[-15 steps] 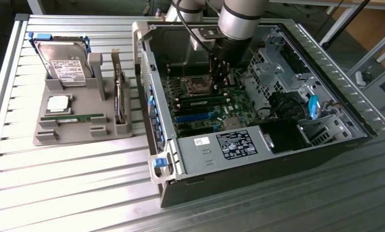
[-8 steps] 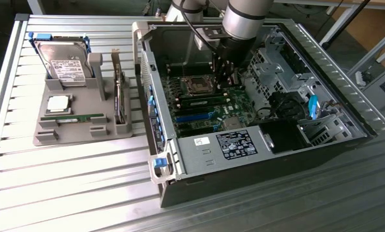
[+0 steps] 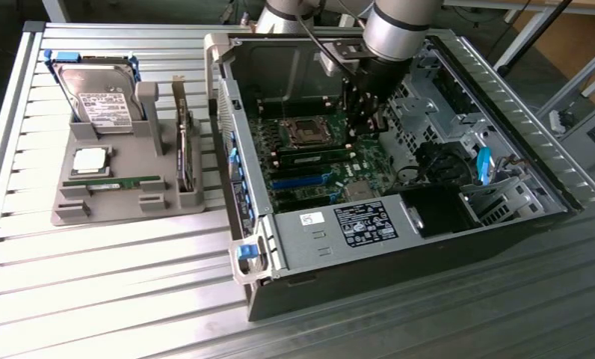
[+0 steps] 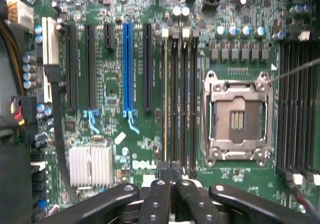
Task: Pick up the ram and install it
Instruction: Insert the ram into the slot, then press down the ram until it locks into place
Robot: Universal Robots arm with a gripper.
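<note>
The ram (image 4: 165, 99) stands edge-on in one of the motherboard's long memory slots, beside the open processor socket (image 4: 239, 115). In the exterior view it shows as a green stick (image 3: 318, 155) inside the open computer case (image 3: 417, 247). My gripper (image 4: 170, 171) is shut, its two black fingertips pressed together right over one end of the ram. Whether they touch it I cannot tell. The arm reaches down into the case, with the gripper (image 3: 365, 126) low over the board.
A grey fixture (image 3: 73, 209) on the slatted table in the exterior view's left holds a hard drive (image 3: 103, 101), a square silver processor chip (image 3: 90, 160), another green stick (image 3: 113, 182) and an upright card (image 3: 185, 149). Case walls, a power supply (image 3: 362, 223) and cables surround the board.
</note>
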